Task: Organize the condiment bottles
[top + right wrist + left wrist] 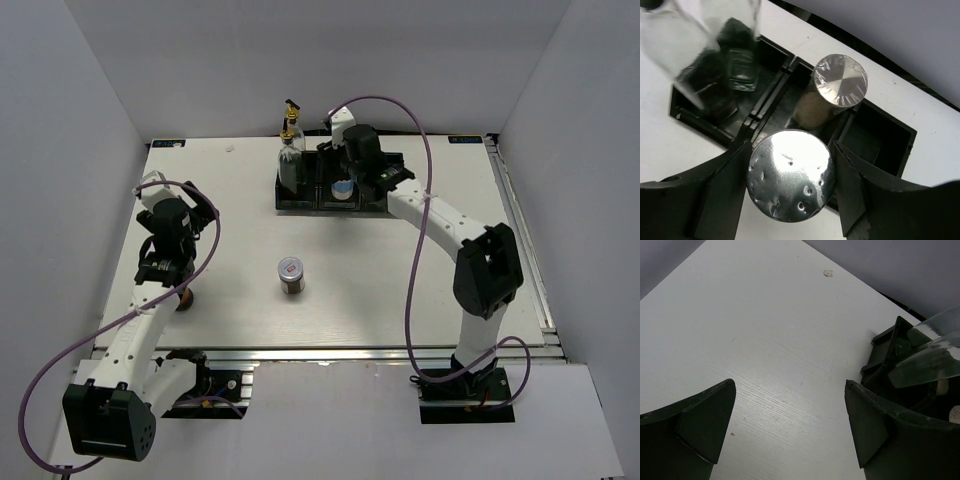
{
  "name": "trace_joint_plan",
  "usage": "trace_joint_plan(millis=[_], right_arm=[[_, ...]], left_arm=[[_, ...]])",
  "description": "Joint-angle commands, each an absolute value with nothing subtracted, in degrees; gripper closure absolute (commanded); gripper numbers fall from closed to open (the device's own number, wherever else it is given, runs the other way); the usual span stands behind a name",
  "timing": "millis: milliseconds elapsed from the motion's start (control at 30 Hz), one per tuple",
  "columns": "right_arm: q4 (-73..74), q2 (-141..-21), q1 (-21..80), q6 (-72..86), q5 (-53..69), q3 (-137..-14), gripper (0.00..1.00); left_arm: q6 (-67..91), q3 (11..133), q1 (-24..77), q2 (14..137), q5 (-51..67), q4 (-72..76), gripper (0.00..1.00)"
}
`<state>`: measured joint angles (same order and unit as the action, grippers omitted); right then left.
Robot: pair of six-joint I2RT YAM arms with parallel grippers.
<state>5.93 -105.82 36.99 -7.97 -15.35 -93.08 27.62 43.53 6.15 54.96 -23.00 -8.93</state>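
Observation:
The black tray (300,205) stands at the back middle of the table. Two clear glass cruets (290,150) stand in its left compartment and show blurred in the right wrist view (740,65). My right gripper (350,170) is shut on the blue-labelled shaker (343,189) at the middle compartment's near edge, fingers on both sides of its perforated silver lid (789,176). The brownish silver-lidded cylinder (840,80) stands just behind it. The grey-capped dark jar (291,275) stands mid-table. The small brown jar (186,298) sits by my left gripper (168,268), which is open and empty (790,430).
The tray's right compartment (875,145) holds nothing. In the left wrist view the tray corner (885,347) and a cruet (930,360) lie to the right. A small crumb (828,273) lies far back. A metal rail (400,355) runs along the near edge.

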Motion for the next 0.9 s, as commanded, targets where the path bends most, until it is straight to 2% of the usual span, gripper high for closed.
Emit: trace_joint_plan(millis=[0,200,467,567,633,667,767,833,867], right_arm=[[-1.9,-108.2,36.1,-9.6,-16.6,-97.8,1.0],[-6.9,-114.2,33.5,-9.1,-16.3,-99.8,1.0],[-13.5,-116.1,32.6,-7.7,-16.6,-96.0,0.99],[-13.5,-116.4,32.3,-6.2,-16.3,-94.7,0.86],[-13.2,-116.3,32.3,-5.4,-16.0,-94.0,0.74],[-12.7,-116.1,32.3,-5.0,-15.9,-93.7,0.58],[-12.7,-115.2,32.3,-3.4,-15.0,-91.9,0.38],[-12.1,-115.0,32.3,-2.3,-14.6,-91.8,0.29],[-11.7,-114.7,32.3,-2.2,-14.4,-91.9,0.11]], left_arm=[[27.0,42.9,6.1,54.7,-22.0,-7.7,0.02],[26.7,43.0,6.0,55.3,-22.1,-8.0,0.02],[27.5,42.2,6.0,56.6,-20.0,-6.1,0.02],[28.3,42.7,6.0,57.6,-20.2,-6.8,0.02],[30.1,42.9,6.0,57.8,-20.2,-7.2,0.02],[31.1,42.9,6.1,58.1,-20.0,-7.3,0.02],[33.4,43.7,6.0,58.3,-20.6,-9.6,0.02],[34.4,44.6,6.0,58.3,-20.8,-11.4,0.02],[35.7,45.5,6.0,58.0,-21.0,-13.6,0.02]])
